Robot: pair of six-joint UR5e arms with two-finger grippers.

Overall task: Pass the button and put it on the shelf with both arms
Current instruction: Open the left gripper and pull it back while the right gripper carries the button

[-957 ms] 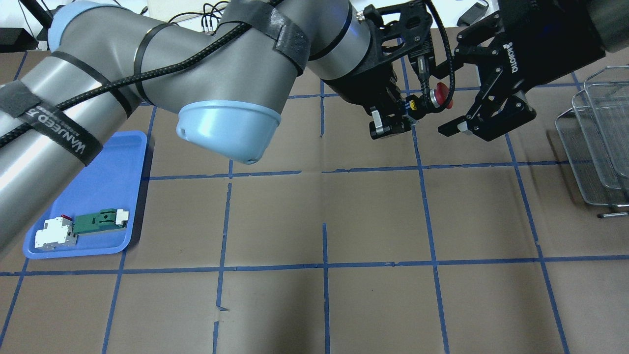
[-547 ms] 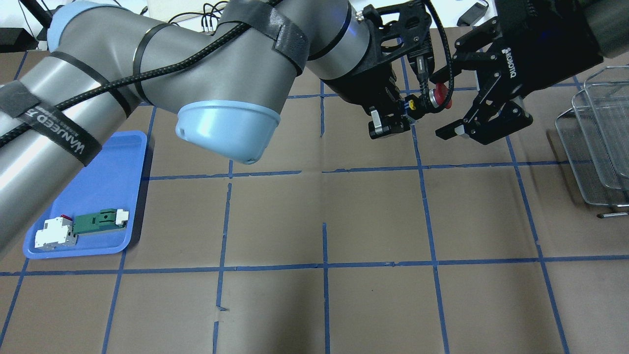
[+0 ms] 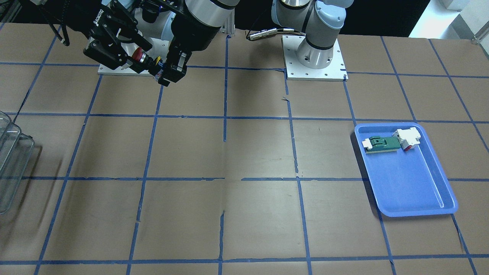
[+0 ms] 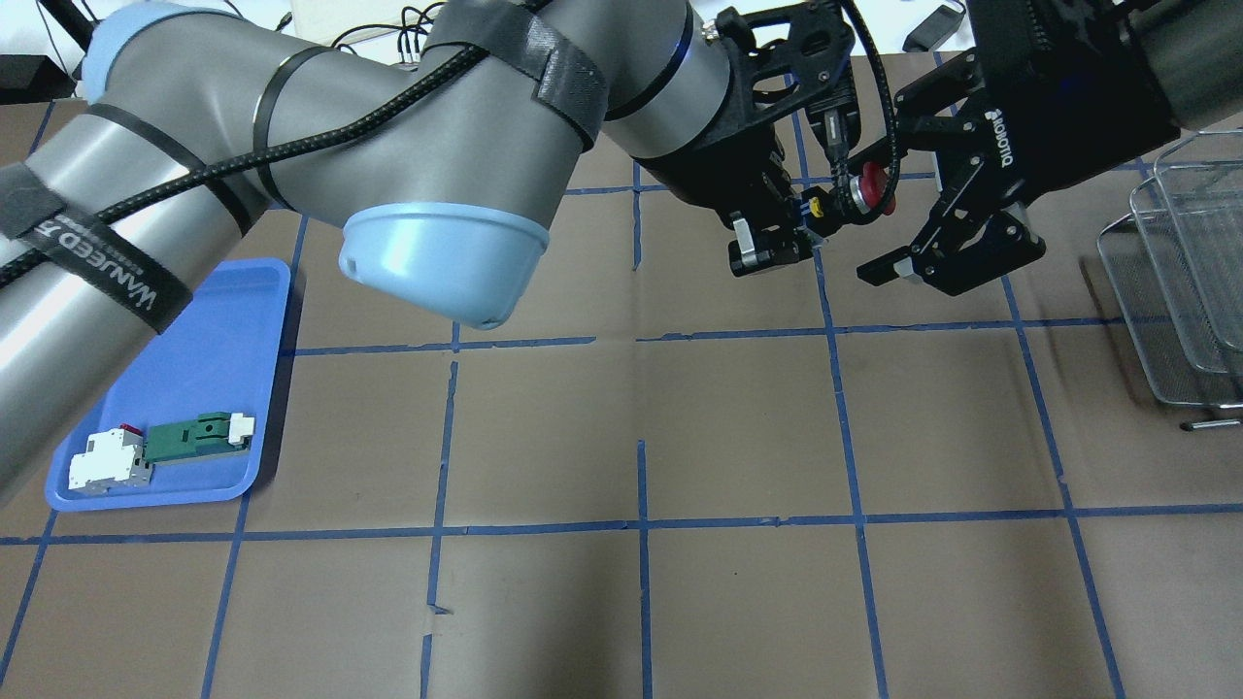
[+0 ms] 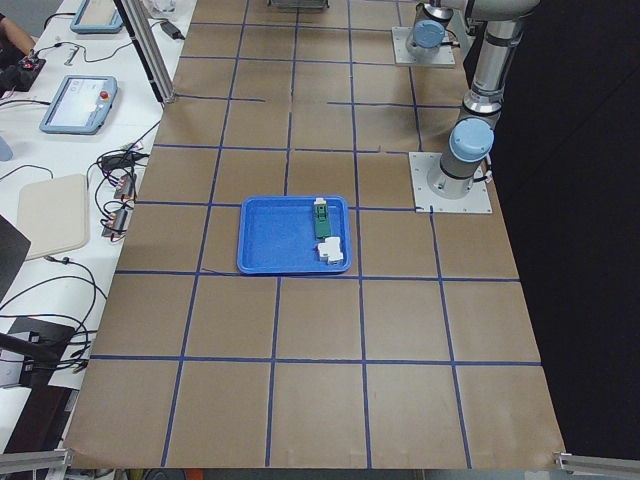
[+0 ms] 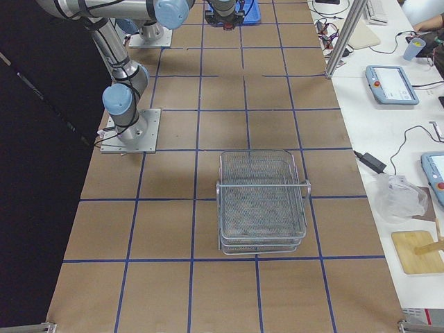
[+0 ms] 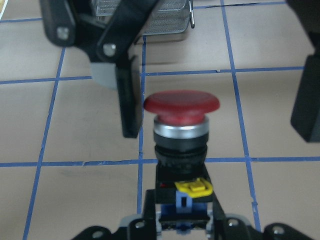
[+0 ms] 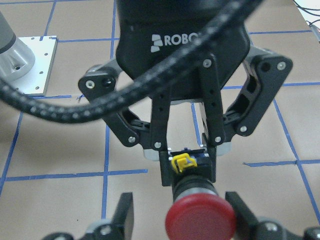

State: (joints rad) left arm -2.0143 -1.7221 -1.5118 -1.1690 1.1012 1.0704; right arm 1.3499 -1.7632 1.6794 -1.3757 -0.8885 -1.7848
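The button (image 4: 867, 189), with red cap and yellow ring, is held in the air sideways over the far middle of the table. My left gripper (image 4: 796, 228) is shut on its bluish base, which shows in the left wrist view (image 7: 182, 220). My right gripper (image 4: 886, 199) is open, with one finger (image 7: 127, 100) on each side of the red cap (image 7: 181, 103), not touching it. In the right wrist view the cap (image 8: 201, 215) sits between the open fingers (image 8: 122, 212). The wire-mesh shelf (image 4: 1185, 291) stands at the table's right edge.
A blue tray (image 4: 214, 340) at the left holds a white-and-red block (image 4: 107, 461) and a green board (image 4: 194, 435). The left arm's elbow (image 4: 447, 252) hangs over the table's left middle. The shelf also shows in the exterior right view (image 6: 262, 201).
My right gripper has moved a little left, bringing its open fingers around the button's red cap. The left gripper has stayed still with the button.
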